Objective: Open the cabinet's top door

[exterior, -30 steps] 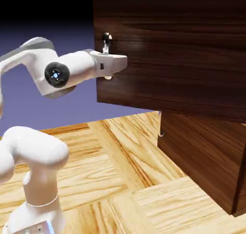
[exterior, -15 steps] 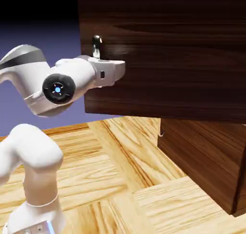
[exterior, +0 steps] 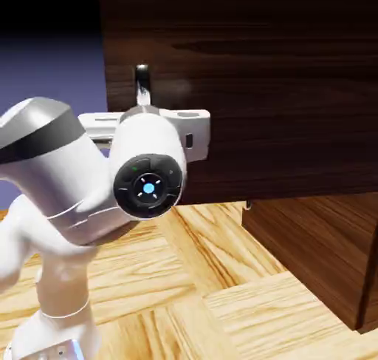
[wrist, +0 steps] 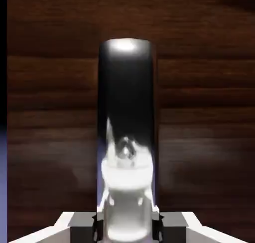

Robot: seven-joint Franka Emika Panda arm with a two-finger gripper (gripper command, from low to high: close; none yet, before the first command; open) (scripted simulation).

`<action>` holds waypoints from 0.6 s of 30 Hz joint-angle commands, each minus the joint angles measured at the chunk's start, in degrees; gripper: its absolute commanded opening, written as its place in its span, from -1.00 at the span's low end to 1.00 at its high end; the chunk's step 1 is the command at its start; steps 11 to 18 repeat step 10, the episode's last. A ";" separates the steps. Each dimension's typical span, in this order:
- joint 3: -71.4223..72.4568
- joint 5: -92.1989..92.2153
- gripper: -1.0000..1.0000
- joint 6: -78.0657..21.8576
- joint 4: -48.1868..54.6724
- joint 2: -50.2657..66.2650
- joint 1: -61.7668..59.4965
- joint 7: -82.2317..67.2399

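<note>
Blue-violet backdrop is seen at the exterior view's upper left, and a light parquet wooden table (exterior: 244, 307) spreads beneath the scene. On it stands the cabinet (exterior: 325, 240), dark walnut-brown and large, filling the right side. Its top door (exterior: 280, 85) is swung out from the cabinet body, so that its broad face is turned toward the camera and its free edge reaches to the exterior view's left, overhanging the lower panel (exterior: 317, 248). Near that free edge the handle (exterior: 142, 86) is mounted, a slim silver bar whose long axis runs upright along the door. In the hand view the handle (wrist: 127, 132) rises as a dark, reflective cylinder straight up from the bottom middle, against the door's wood grain (wrist: 204, 87). The gripper (wrist: 127, 224) is set squarely on it: a grey fingertip (wrist: 82, 227) is seen on each side of the bar's lower end, pressed close against it, so the handle is clasped between narrowly spaced fingers. In the exterior view the gripper is largely hidden behind the white arm's wrist joint (exterior: 148, 185), which stands in front of the door's lower left part. A smaller handle (exterior: 249, 204) is barely made out at the lower panel's upper corner.
</note>
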 commanded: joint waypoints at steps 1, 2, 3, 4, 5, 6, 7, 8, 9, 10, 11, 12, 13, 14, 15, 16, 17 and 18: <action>-0.41 -0.47 -1.00 -1.76 2.07 0.04 1.39 0.32; -0.79 -0.78 -1.00 -3.55 4.15 0.16 2.74 0.59; -1.15 -0.97 -1.00 -5.34 6.23 0.40 4.03 0.77; -1.49 -1.10 -1.00 -7.10 8.30 0.68 5.30 0.93; -1.79 -1.21 -1.00 -8.82 10.38 0.95 6.59 1.12; -2.07 -1.31 -1.00 -10.52 12.46 1.22 7.90 1.32; -2.32 -1.37 -1.00 -12.19 14.53 1.49 9.21 1.53; -2.54 -1.41 -1.00 -13.83 16.61 1.78 10.53 1.75; -2.73 -1.44 -1.00 -15.45 18.68 2.06 11.85 1.97; -2.89 -1.45 -1.00 -16.95 20.62 2.33 13.08 2.18; -2.89 -1.45 -1.00 -16.95 20.62 2.33 13.08 2.18; -2.89 -1.45 -1.00 -16.95 20.62 2.33 13.08 2.18; -2.89 -1.45 -1.00 -16.95 20.62 2.33 13.08 2.18; -2.89 -1.45 -1.00 -16.95 20.62 2.33 13.08 2.18; -2.89 -1.45 -1.00 -16.95 20.62 2.33 13.08 2.18; -2.89 -1.45 -1.00 -16.95 20.62 2.33 13.08 2.18; -2.89 -1.45 -1.00 -16.95 20.62 2.33 13.08 2.18; -2.89 -1.45 -1.00 -16.95 20.62 2.33 13.08 2.18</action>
